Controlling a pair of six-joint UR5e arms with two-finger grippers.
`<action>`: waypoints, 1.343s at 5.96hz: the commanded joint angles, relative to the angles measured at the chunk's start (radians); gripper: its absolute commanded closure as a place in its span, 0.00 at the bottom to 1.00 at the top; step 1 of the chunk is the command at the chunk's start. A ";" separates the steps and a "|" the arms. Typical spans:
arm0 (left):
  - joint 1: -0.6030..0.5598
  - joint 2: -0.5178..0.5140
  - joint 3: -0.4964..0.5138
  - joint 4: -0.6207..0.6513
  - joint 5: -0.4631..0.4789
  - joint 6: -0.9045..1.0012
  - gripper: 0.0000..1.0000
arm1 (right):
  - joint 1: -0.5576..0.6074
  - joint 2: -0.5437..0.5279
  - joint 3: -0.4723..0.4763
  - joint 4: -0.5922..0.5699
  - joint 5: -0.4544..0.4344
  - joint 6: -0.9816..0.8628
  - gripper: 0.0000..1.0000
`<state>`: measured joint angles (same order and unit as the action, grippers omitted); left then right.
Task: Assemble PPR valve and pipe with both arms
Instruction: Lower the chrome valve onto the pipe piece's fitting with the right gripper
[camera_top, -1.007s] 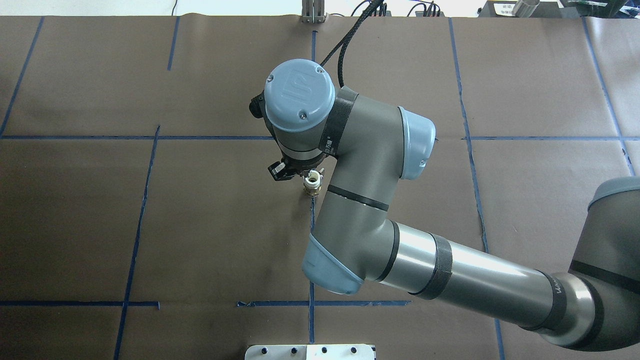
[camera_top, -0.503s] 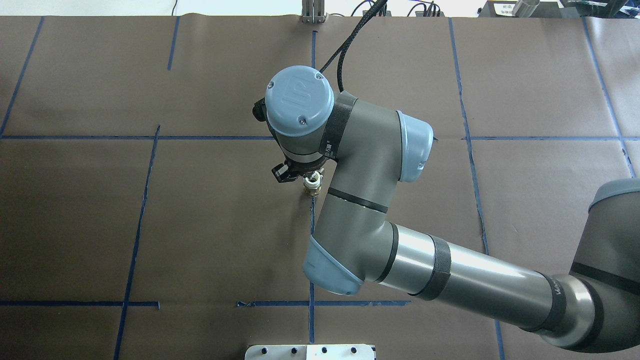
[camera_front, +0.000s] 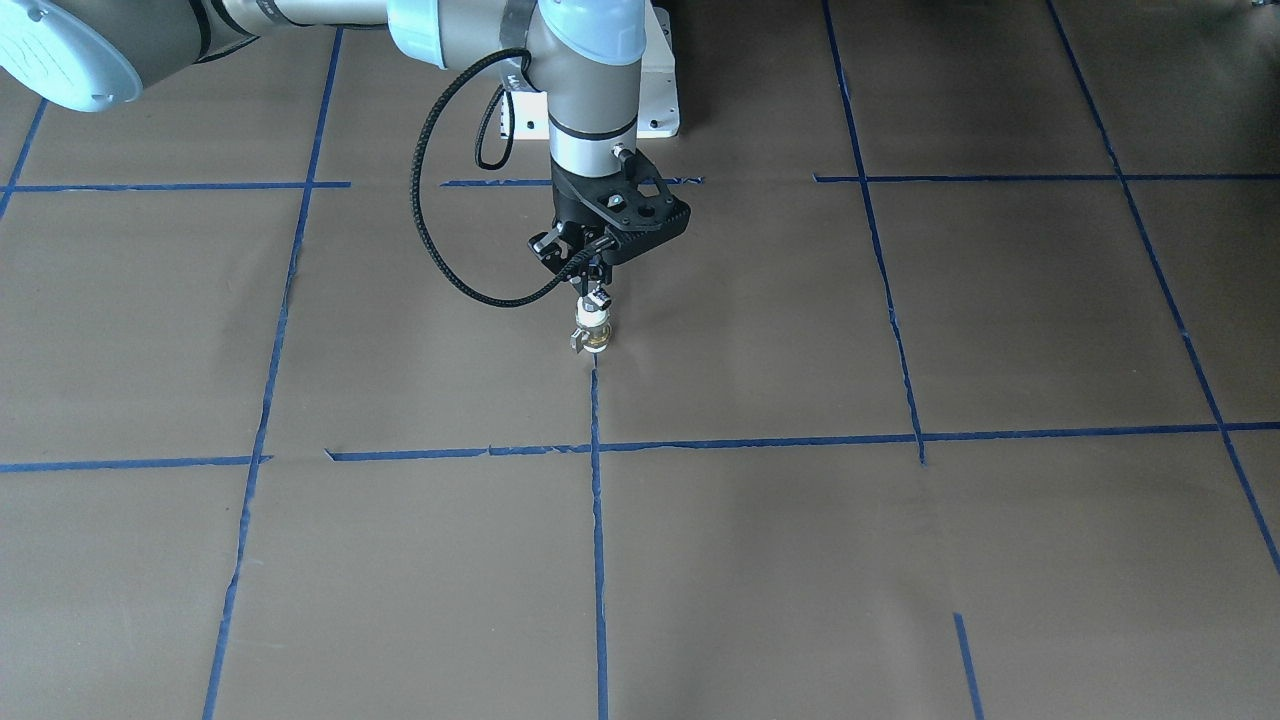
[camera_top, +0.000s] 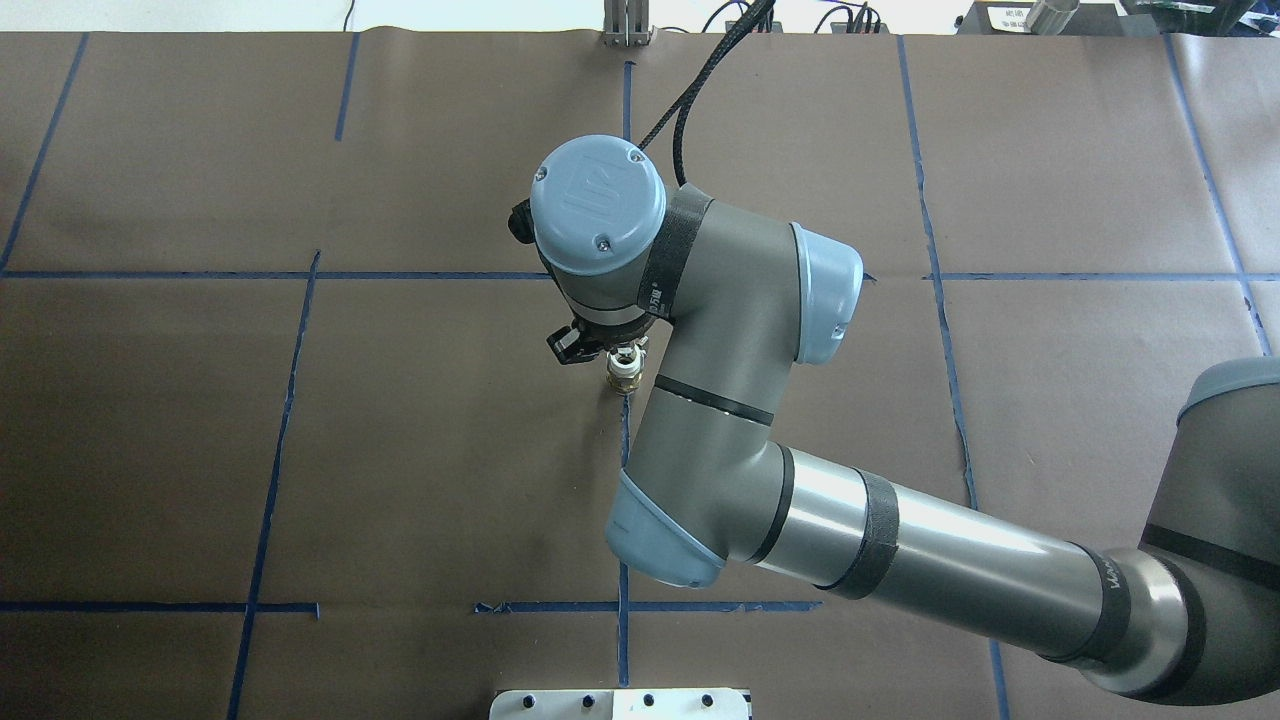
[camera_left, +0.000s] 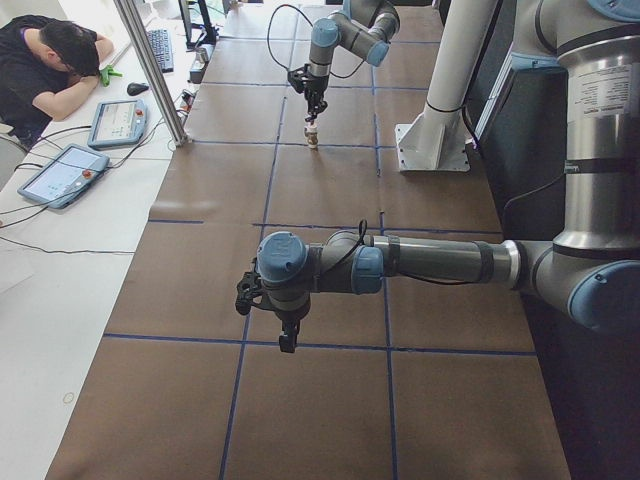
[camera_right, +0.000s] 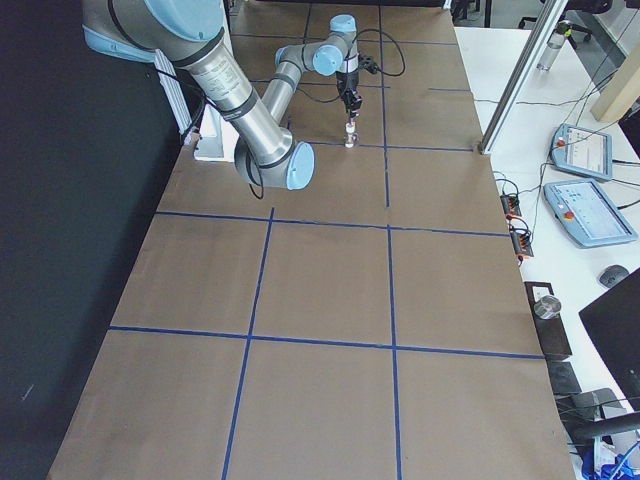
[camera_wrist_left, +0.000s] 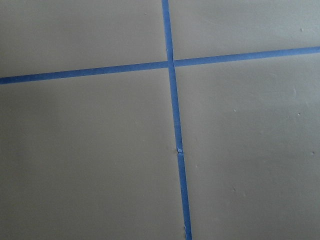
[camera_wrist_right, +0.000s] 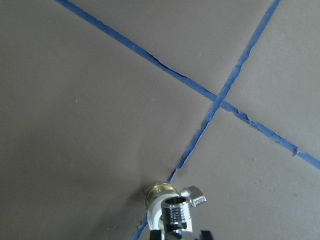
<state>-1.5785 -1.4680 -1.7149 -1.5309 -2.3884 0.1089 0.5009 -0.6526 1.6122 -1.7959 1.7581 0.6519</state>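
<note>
Exterior front-facing view: right arm (camera_front: 590, 80) over the middle of the tabletop (camera_front: 900, 560), wrist upright, right hand (camera_front: 597, 297) pointing straight down. Directly under the fingertips, the PPR valve (camera_front: 592, 340), standing on end on the brown paper, on a blue tape line (camera_front: 598, 520). Black cable (camera_front: 425, 210) hanging in a wide loop beside the wrist.

Right wrist-mounted view: pipe (camera_wrist_right: 177, 210) pinched between the two dark fingers (camera_wrist_right: 156, 234) at the lower edge of the view. Threaded round end turned toward the camera, small side branch pointing to the right. Just behind it, the brass and white of the valve, close against the pipe. Cannot tell whether seated together or only touching. Further out on the paper, two tape lines crossing.

Overhead exterior view: right arm coming in from the right side, elbow bent, light-blue joint cap (camera_top: 598, 205) covering most of the hand. Valve showing just below the cap, on the tape line.

Exterior left view: left arm (camera_left: 430, 262) stretched low over the near part of the tabletop, well apart from the valve. Left hand (camera_left: 288, 338) hanging down above the paper, too small here to tell whether spread or pressed together. Left wrist-mounted view: brown paper with a cross of blue tape.
</note>
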 joint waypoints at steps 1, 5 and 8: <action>0.000 0.000 0.000 0.000 0.000 0.000 0.00 | -0.001 0.001 -0.006 0.001 0.000 0.000 1.00; 0.002 0.000 0.001 0.000 0.000 0.000 0.00 | -0.011 -0.002 -0.009 0.001 0.000 0.000 1.00; 0.002 -0.003 0.003 0.000 0.000 -0.011 0.00 | -0.015 -0.002 -0.026 0.007 -0.002 -0.002 0.98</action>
<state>-1.5770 -1.4693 -1.7124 -1.5309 -2.3884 0.1053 0.4875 -0.6560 1.5931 -1.7914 1.7565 0.6515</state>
